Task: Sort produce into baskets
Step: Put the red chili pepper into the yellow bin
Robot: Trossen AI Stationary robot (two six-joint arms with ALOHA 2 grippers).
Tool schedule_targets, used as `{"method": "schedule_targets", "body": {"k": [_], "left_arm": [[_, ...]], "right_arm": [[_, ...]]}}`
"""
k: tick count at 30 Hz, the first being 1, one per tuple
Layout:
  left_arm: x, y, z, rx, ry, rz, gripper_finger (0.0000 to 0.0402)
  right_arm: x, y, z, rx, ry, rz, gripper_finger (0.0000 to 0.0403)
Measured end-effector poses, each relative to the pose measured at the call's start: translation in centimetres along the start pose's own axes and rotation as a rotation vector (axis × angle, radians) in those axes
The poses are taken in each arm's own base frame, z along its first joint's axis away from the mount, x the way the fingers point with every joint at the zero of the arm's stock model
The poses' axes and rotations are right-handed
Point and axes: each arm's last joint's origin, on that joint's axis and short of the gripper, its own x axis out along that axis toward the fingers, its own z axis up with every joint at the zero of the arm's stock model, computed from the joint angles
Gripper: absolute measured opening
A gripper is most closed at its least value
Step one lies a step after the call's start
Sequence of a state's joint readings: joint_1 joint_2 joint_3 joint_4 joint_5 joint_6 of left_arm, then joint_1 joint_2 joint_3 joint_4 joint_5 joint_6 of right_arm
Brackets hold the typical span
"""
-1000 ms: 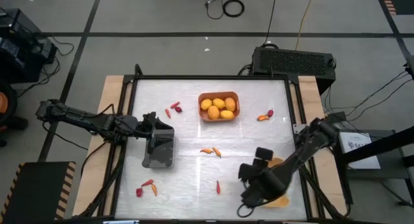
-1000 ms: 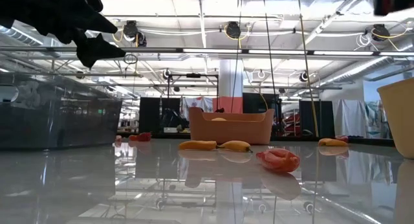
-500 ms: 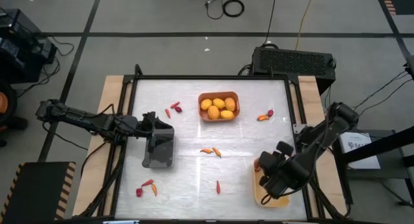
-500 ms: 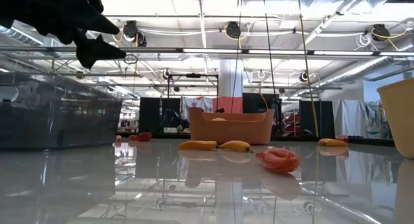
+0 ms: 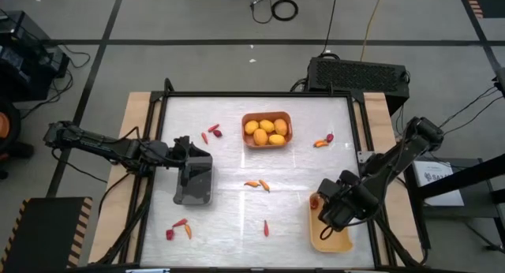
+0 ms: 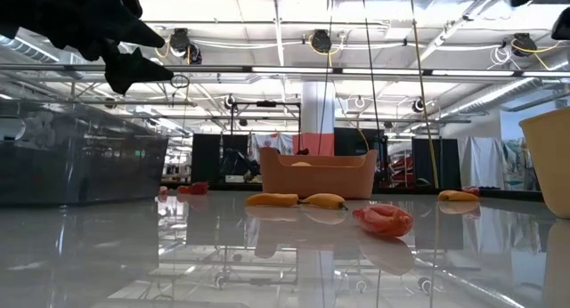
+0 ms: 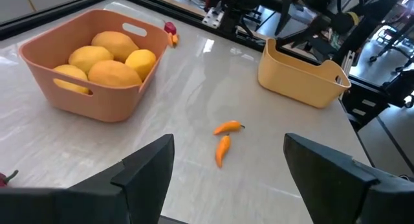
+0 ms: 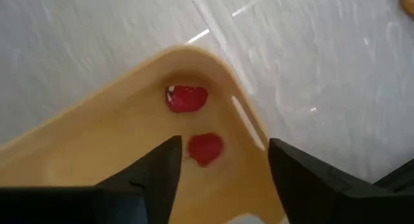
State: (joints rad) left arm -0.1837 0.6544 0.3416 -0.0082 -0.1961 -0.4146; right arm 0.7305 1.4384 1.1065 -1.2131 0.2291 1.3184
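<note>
Sorting is partly done. Nearest, the right gripper (image 5: 338,214) hangs with fingers spread over the yellow basket (image 5: 327,243), which holds two red berries (image 8: 188,98). A red chili (image 5: 266,227) and a small cluster (image 5: 180,226) lie loose on the table. The left gripper (image 5: 192,162), fingers spread, hovers at the dark grey basket (image 5: 194,186), contents unclear. Two orange chilies (image 5: 257,184) wait mid-table. Farthest, the orange basket (image 5: 267,129) holds the yellow-orange fruits (image 5: 267,131), flanked by stray pieces.
</note>
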Motion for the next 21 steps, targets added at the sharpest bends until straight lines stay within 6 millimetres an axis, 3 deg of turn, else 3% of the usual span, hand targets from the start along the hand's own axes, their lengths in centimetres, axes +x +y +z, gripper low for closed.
{"method": "schedule_targets", "body": {"k": [5, 10, 17, 21], "left_arm": [[0.0, 0.0, 0.0, 0.000, -0.001, 0.003, 0.0294], [0.0, 0.0, 0.0, 0.000, -0.006, 0.014, 0.0294], [0.0, 0.1, 0.0, 0.001, -0.008, 0.020, 0.0294], [0.0, 0.1, 0.0, 0.011, -0.008, 0.020, 0.0294]], "right_arm": [[-0.9, -1.0, 0.8, 0.023, -0.011, 0.033, 0.0269], [-2.0, -3.3, 2.3, 0.124, -0.077, 0.021, 0.0280], [-2.6, -8.4, 5.7, 0.402, -0.145, -0.133, 0.0261], [-2.1, -11.7, 7.8, 0.477, -0.125, -0.201, 0.0255]]}}
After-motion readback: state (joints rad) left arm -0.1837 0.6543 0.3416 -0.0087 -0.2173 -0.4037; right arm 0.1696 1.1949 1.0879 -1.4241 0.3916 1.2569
